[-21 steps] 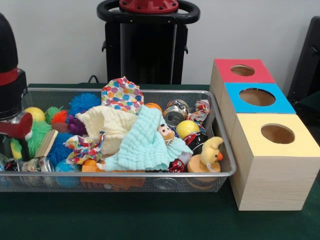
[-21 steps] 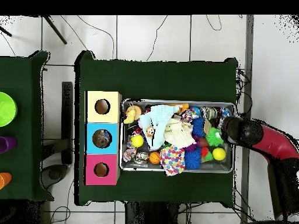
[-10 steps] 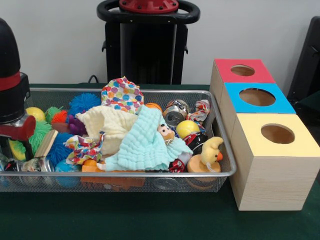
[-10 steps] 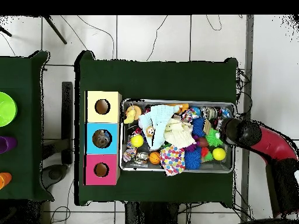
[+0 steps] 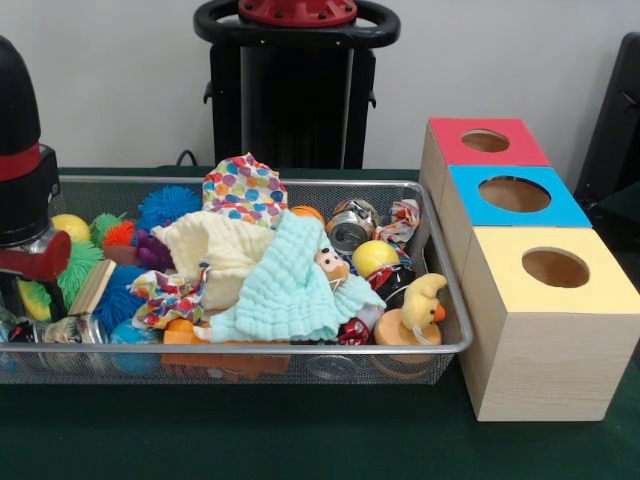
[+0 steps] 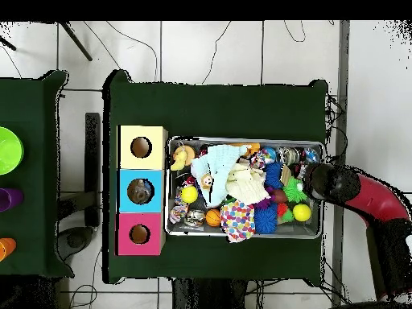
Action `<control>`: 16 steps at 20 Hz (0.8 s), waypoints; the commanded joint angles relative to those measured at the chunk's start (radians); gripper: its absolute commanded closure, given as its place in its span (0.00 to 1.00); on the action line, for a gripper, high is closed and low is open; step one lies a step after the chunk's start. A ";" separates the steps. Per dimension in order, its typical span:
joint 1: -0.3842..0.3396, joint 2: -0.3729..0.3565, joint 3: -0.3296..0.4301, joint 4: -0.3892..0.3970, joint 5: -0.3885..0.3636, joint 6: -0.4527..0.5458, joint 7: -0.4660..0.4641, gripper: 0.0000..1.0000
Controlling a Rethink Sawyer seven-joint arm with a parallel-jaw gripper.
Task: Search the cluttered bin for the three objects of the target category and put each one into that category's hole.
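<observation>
A wire mesh bin [image 5: 250, 348] holds a heap of toys and cloths: a mint cloth [image 5: 290, 285], a cream cloth [image 5: 220, 250], a polka-dot cloth [image 5: 243, 188], a crushed can [image 5: 350, 228], a yellow ball [image 5: 374, 256], a yellow duck toy [image 5: 420, 305] and spiky balls [image 5: 168, 205]. My gripper [image 5: 25, 290] reaches down into the bin's left end beside a green spiky ball [image 5: 75, 270]; its tips are hidden among the clutter. From overhead, the gripper [image 6: 312, 179] is at the bin's right end. Beside the bin stand a red-topped box [image 5: 450, 135], a blue-topped box [image 5: 470, 200] and a yellow-topped box [image 5: 600, 285], each with a round hole.
From overhead, something lies inside the hole of the blue-topped box [image 6: 129, 179]. A second dark table [image 6: 32, 161] at the left carries a green bowl [image 6: 8, 150]. A dark chair edge [image 5: 615, 110] stands behind the boxes.
The gripper sank a little deeper into the bin's end a second ago, then stayed put. Nothing in the bin has visibly shifted.
</observation>
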 commanded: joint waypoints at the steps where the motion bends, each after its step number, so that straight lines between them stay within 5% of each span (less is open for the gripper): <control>1: -0.013 0.007 0.095 -0.011 -0.021 0.014 -0.143 0.00; 16: -0.016 0.000 0.119 -0.022 -0.037 -0.003 -0.164 0.00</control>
